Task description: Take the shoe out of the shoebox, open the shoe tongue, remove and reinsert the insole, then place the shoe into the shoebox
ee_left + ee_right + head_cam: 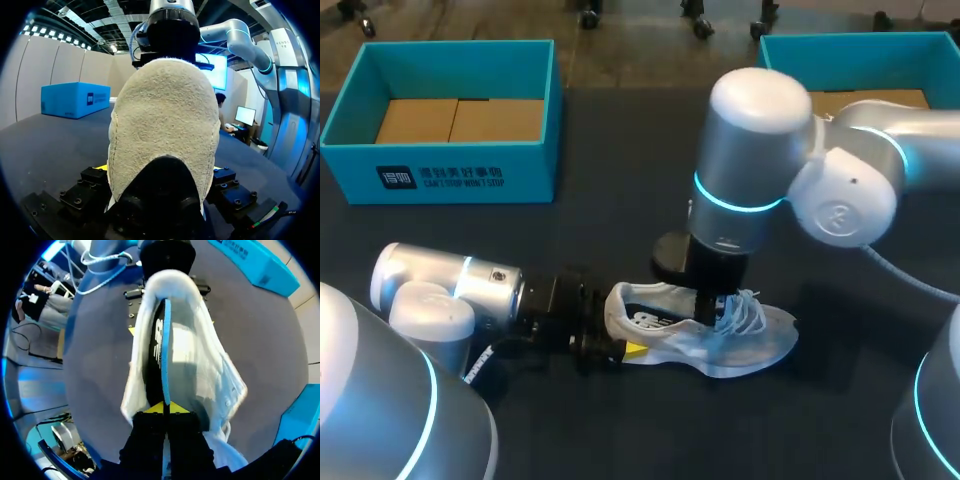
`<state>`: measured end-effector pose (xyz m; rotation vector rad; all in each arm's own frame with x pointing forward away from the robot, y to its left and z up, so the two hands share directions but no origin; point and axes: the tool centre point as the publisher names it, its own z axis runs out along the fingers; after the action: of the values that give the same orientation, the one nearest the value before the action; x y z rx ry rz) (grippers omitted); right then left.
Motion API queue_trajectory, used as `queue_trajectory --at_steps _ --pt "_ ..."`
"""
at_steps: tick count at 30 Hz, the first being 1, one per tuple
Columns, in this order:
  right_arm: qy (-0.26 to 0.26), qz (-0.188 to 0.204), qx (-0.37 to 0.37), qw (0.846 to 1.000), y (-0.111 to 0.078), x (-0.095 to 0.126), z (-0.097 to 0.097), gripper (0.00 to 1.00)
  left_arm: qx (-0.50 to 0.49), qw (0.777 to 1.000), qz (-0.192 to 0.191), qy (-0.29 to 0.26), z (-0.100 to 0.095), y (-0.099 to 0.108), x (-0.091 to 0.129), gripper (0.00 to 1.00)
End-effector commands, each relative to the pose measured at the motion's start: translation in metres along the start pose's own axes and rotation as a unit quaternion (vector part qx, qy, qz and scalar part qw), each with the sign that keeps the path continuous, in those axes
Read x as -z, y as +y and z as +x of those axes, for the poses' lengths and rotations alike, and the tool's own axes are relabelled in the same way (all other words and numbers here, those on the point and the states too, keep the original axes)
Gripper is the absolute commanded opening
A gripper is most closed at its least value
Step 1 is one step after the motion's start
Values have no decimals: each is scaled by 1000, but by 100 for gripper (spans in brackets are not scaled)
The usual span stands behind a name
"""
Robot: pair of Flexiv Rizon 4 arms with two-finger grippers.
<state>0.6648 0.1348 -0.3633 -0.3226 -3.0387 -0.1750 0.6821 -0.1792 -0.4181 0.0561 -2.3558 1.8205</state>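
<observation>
**Shoe clamped at the heel, insole pinched**

From above: left gripper [618,347] closed around the heel of the white shoe [760,345], out on the dark table [620,440]. Right gripper [715,300] down in the shoe's opening, just ahead of the left one and beside the laces [750,310]. Blue shoebox [440,175] well beyond the left gripper, second shoebox [775,50] behind the right arm [860,170].

Left wrist: fuzzy heel wedged between the fingers, yellow fingertips [102,167] tight against both sides.

Right wrist: fingertips [150,409] nearly together, nipping the thin blue edge of the black insole [156,340], upright on its edge inside the shoe.
</observation>
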Motion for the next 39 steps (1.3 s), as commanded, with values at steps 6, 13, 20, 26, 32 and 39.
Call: queue_trajectory --at_steps 6,13,20,26,32,39 --pt "-6 -56 20 998 -5 11 1 0 0 1000 -1 -1 -1 -1 -1 0" --pt "2 -104 62 993 -3 14 -2 0 0 1000 -1 -1 -1 -1 -1 0" --pt "-5 -122 81 989 2 23 -2 0 0 1000 -1 -1 -1 -1 -1 0" --pt "-8 -138 100 985 4 29 -2 0 0 1000 -1 -1 -1 -1 -1 0" --pt "-5 -113 112 987 14 28 0 0 0 1000 -1 -1 -1 -1 -1 0" --pt "-4 -99 113 989 20 27 2 34 0 1000 -1 -1 -1 -1 -1 0"
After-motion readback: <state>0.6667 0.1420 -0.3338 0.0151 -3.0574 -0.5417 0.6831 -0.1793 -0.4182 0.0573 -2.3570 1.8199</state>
